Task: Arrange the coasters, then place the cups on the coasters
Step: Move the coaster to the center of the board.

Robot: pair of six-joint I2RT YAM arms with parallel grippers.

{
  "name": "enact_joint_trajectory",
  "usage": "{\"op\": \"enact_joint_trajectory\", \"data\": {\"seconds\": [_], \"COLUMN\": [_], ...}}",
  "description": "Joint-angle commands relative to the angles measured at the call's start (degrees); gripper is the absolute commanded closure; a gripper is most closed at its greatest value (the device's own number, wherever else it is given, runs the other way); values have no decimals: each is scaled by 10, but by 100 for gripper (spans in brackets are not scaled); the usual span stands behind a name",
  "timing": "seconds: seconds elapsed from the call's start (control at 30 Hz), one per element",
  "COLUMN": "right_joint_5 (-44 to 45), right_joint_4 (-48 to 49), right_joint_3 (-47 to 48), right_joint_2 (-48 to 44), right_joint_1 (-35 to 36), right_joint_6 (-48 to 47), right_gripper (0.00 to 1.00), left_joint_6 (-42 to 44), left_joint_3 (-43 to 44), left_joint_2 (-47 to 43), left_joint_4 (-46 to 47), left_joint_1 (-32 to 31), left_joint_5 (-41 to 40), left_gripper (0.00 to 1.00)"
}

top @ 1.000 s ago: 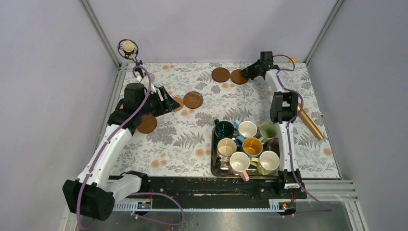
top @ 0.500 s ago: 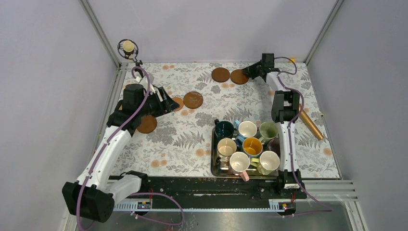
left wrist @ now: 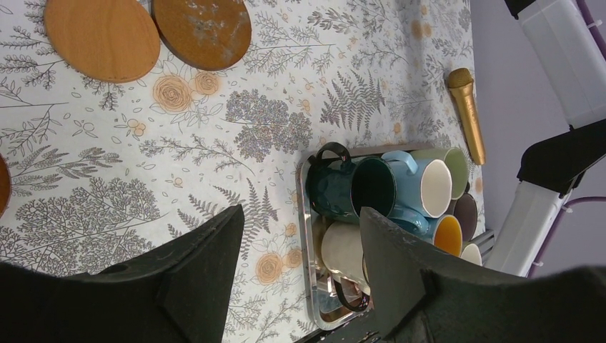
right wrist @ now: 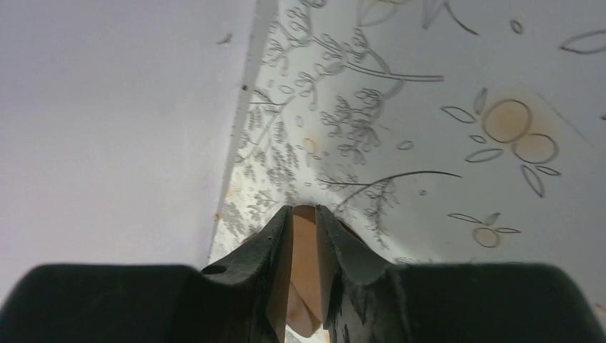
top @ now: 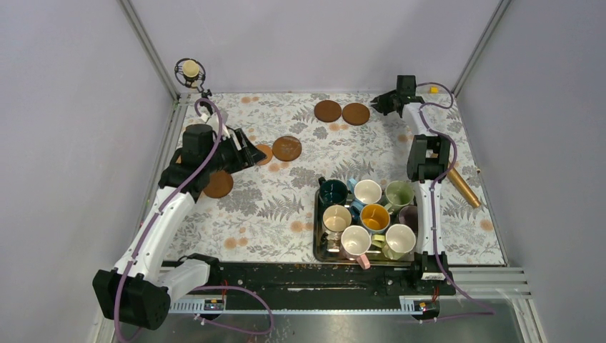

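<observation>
Two brown coasters (top: 328, 111) (top: 356, 113) lie side by side at the back. Another coaster (top: 286, 148) lies mid-left and one more (top: 218, 184) by the left arm. My left gripper (top: 251, 152) (left wrist: 301, 213) hovers open and empty, partly covering a further coaster (top: 264, 153). My right gripper (top: 390, 103) (right wrist: 305, 209) is near the back right corner, nearly shut and empty, with the back coasters on the table beyond its fingers. The cups stand crowded in the steel tray (top: 316, 229): dark green (top: 333, 193), white (top: 367, 191), pale green (top: 398, 193), beige (top: 336, 218), yellow-orange (top: 374, 216).
A gold cylinder (top: 459, 182) lies on the table right of the right arm. Grey walls and metal rails close in the table on three sides. A round fixture (top: 190, 69) sits at the back left corner. The flowered cloth (top: 271, 207) covers the table.
My right gripper has drawn away to the right from the back pair of coasters, toward the back right corner. The left arm has barely moved.
</observation>
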Motion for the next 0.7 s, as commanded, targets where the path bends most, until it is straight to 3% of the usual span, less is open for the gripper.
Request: {"op": "enact_joint_trajectory", "data": {"seconds": [0.0,0.67], "right_joint_5": [10,-30], "right_joint_4": [-45,-62], "right_joint_3": [3,8], "right_joint_2": [-18,-14], "right_joint_1": [10,36], "right_joint_6": [-25,-59], "right_gripper": [74,75], "left_joint_6": [-3,-9], "left_joint_3": [9,4], "left_joint_2": [0,-12], "left_joint_4": [41,42], "left_joint_1": [4,6], "left_joint_5": [18,18], "left_gripper": [38,38]}}
